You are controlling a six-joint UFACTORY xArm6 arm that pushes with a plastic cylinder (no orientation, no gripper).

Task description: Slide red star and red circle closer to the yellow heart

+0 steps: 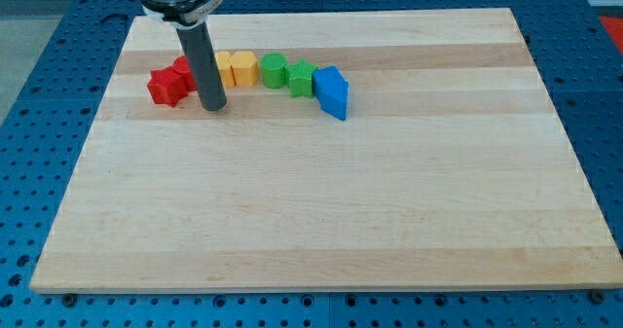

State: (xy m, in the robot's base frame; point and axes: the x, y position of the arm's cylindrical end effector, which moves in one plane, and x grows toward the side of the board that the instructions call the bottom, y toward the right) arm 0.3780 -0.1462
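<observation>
The red star lies at the view's upper left on the wooden board. A second red block, likely the red circle, sits just behind it, mostly hidden by the rod. My tip rests on the board just right of the red star, in front of the row. Right of the rod are two yellow blocks: the yellow heart, half hidden, and a hexagon. I cannot tell whether the tip touches the star.
The row runs on to the right with a green round block, a green star-like block and a blue block. Blue perforated table surrounds the board.
</observation>
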